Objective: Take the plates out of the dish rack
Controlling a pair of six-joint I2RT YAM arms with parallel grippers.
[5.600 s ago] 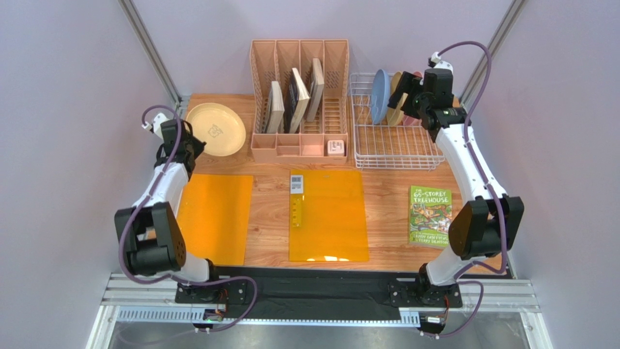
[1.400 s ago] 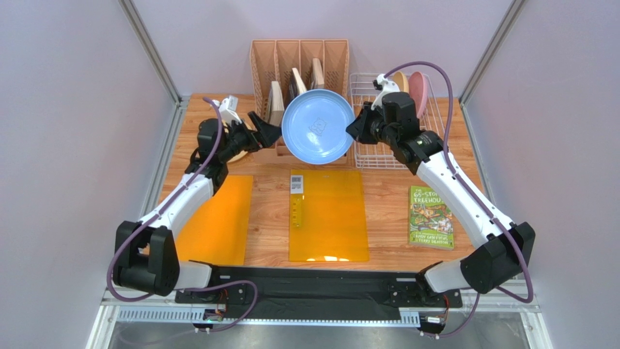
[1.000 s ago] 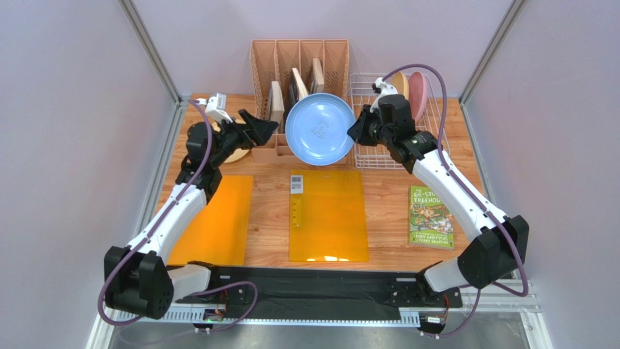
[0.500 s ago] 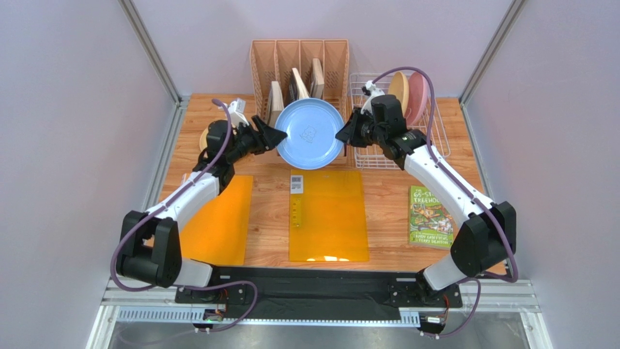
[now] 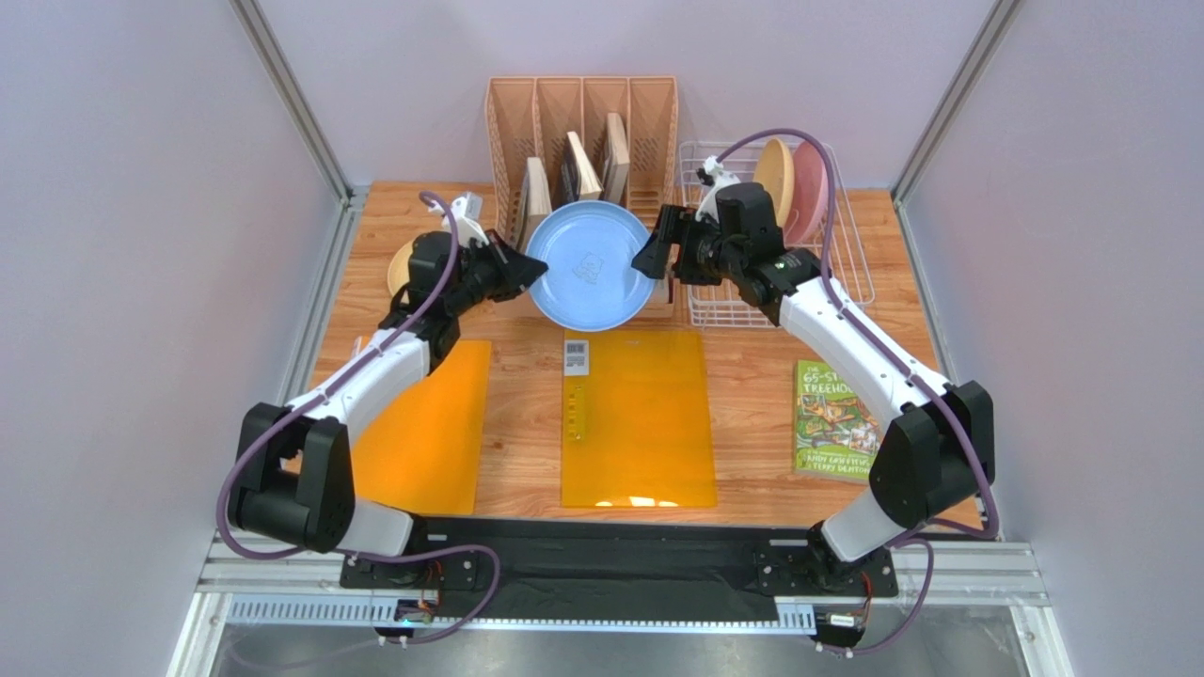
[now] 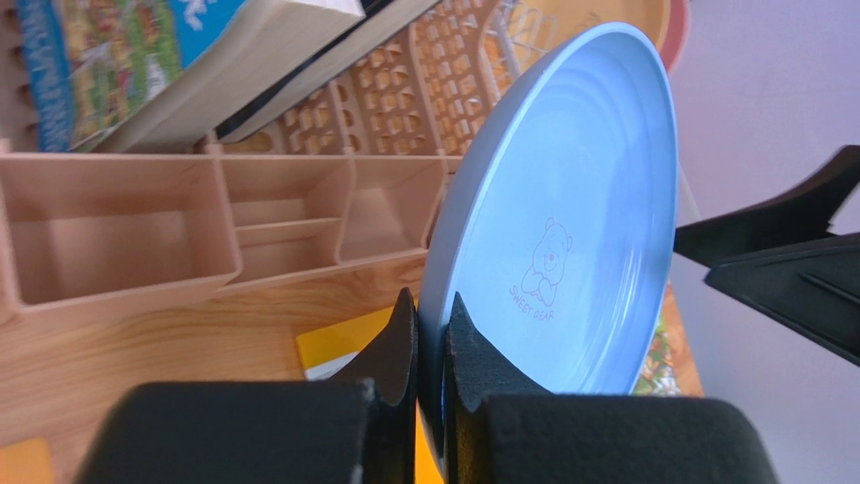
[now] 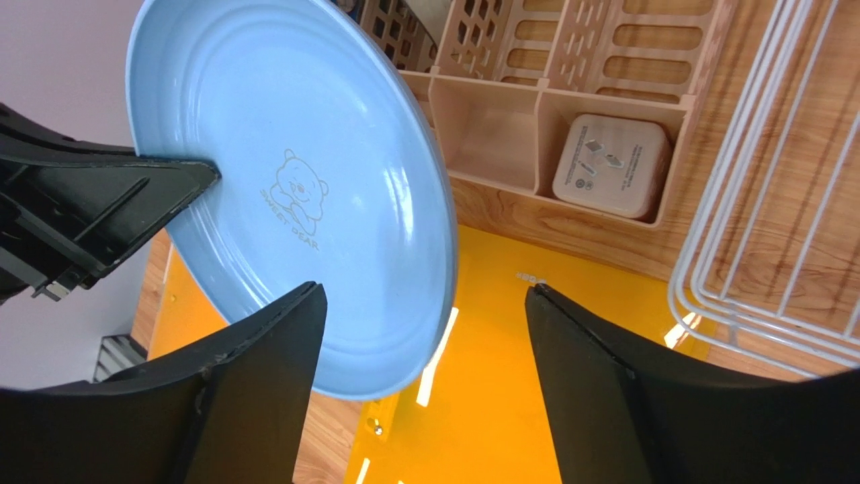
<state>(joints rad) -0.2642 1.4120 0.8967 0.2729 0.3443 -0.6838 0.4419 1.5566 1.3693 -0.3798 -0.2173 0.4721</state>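
The light blue plate (image 5: pixel 591 265) is being pinched at its rim by the left gripper (image 5: pixel 526 265), in the air before the slotted organizer (image 5: pixel 582 106). The right gripper (image 5: pixel 654 254) is being held spread at the opposite rim (the tan plate (image 5: pixel 773 172) and pink plate (image 5: pixel 813 177) are being held by the dish rack (image 5: pixel 848 268)).

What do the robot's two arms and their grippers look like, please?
Both the left arm and the right arm have white tubular links between bulky black joints. A purple cable loops alongside each arm. The left gripper and the right gripper are matte black, with flat, wedge-shaped fingers.
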